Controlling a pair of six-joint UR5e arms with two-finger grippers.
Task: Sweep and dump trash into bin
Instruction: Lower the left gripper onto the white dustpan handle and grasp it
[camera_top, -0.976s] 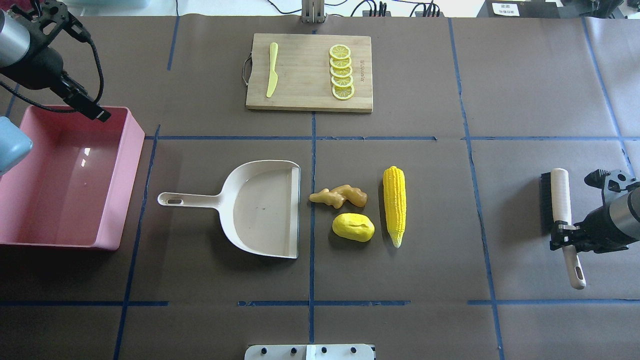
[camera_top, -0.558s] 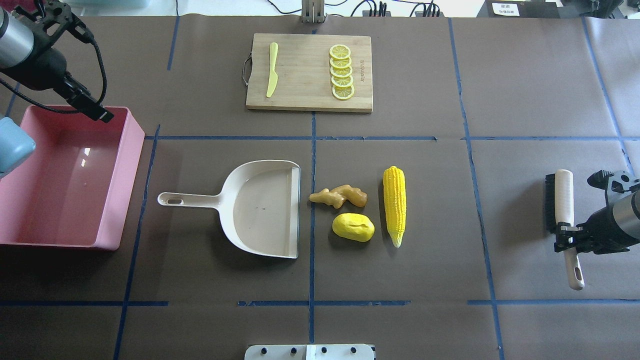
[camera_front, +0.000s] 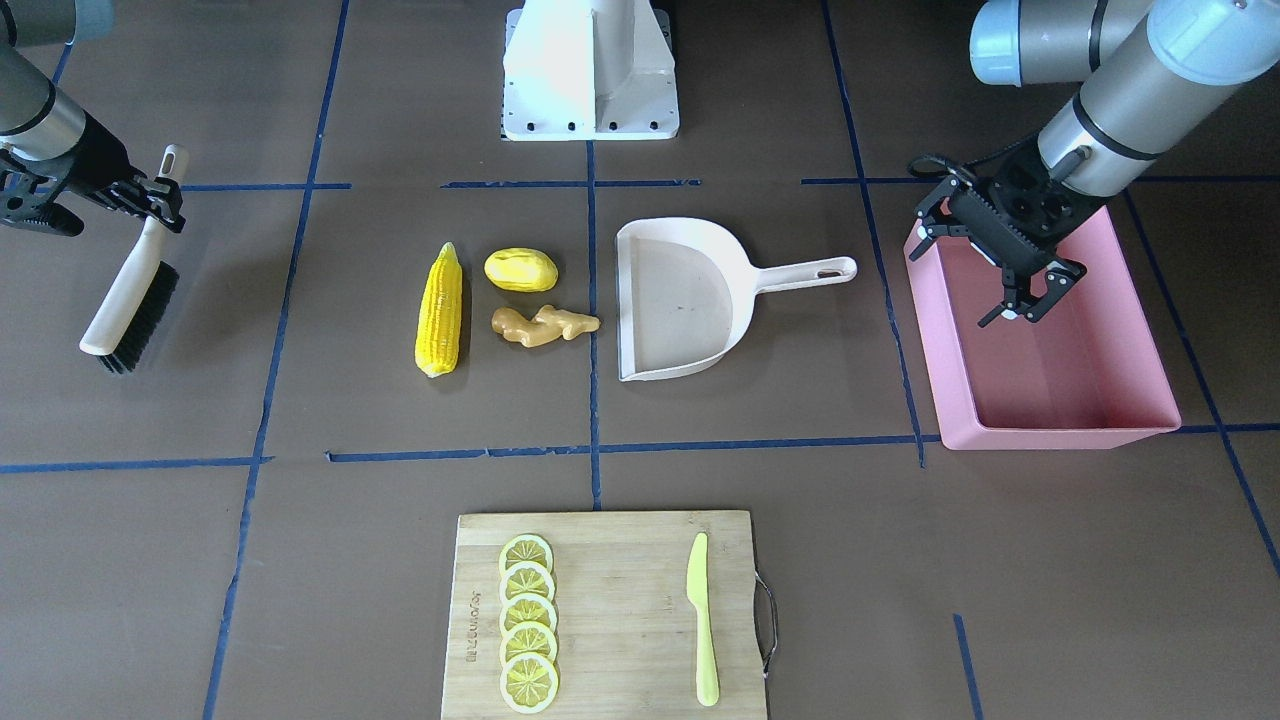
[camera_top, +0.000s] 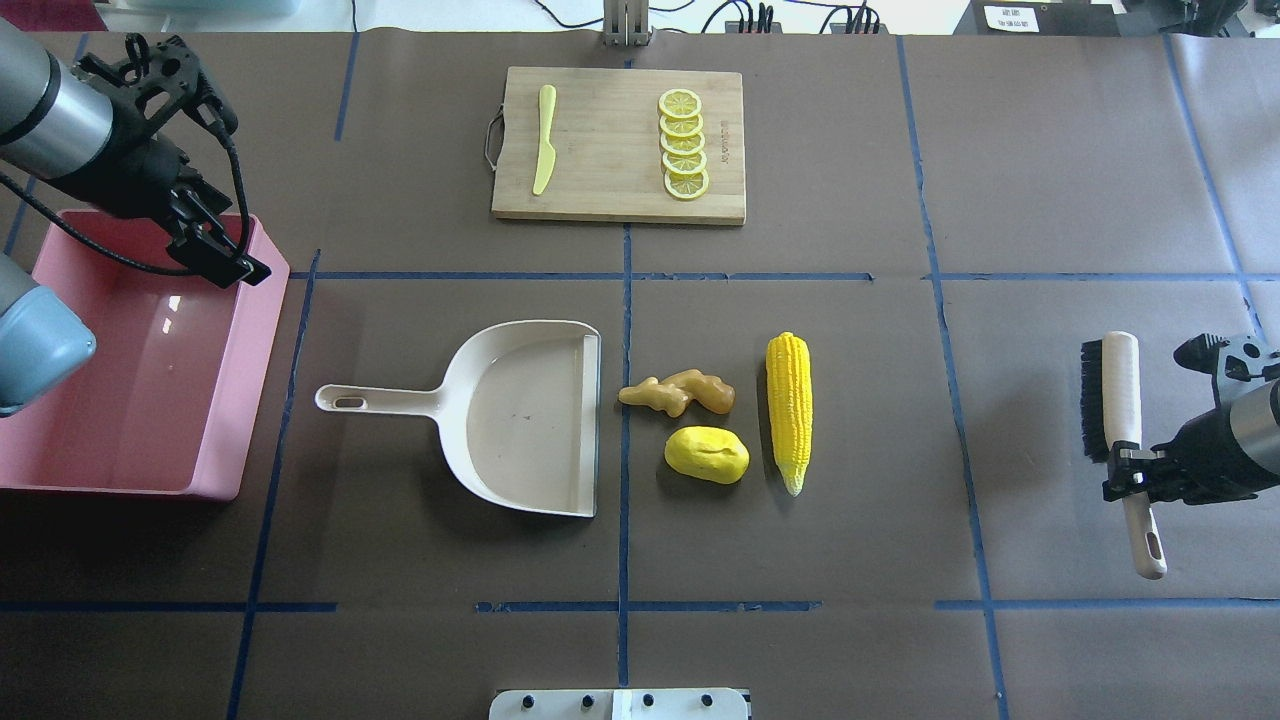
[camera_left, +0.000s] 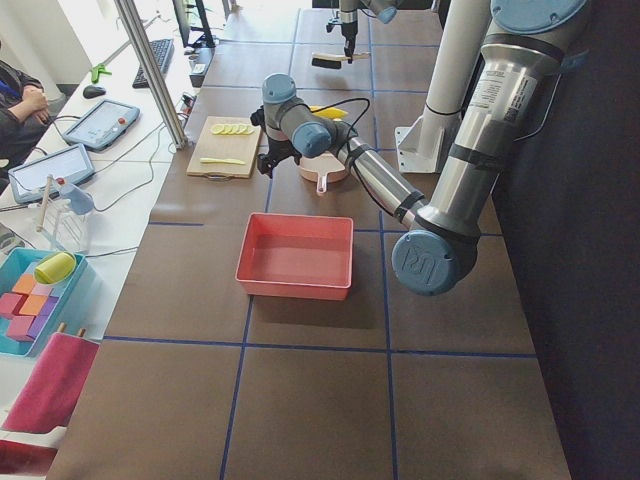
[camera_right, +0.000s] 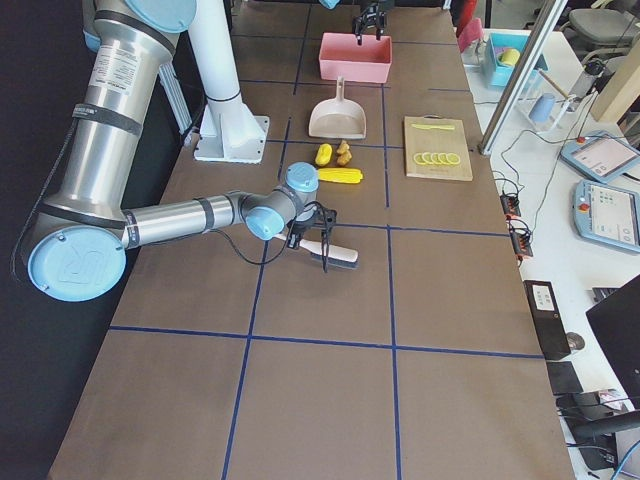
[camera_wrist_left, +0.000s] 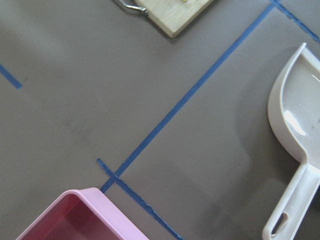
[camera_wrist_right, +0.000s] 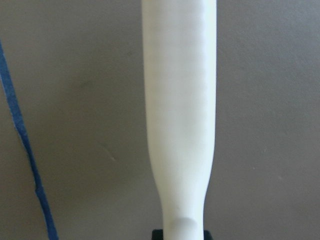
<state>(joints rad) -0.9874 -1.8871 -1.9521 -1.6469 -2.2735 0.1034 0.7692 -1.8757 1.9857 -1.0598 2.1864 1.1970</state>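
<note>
Found right gripper (camera_top: 1128, 470) clamped on the handle of the brush (camera_top: 1120, 395), ready for sweeping, and left gripper (camera_front: 968, 272) spread wide and empty above a corner of the bin (camera_top: 258, 400), seemingly bound for the dustpan (camera_top: 520, 420), with corn cob (camera_top: 789, 410), yellow lump (camera_top: 706, 455) and ginger root (camera_top: 680, 392) lying unswept just beside its mouth.

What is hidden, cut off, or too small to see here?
Right wrist view: only the brush handle shows; bristles lie hidden underneath.
Left wrist view: edges cut off the bin and the dustpan.
Overhead view: left arm covers part of the bin.
Front-facing view: cutting board engraving too small to read.
</note>
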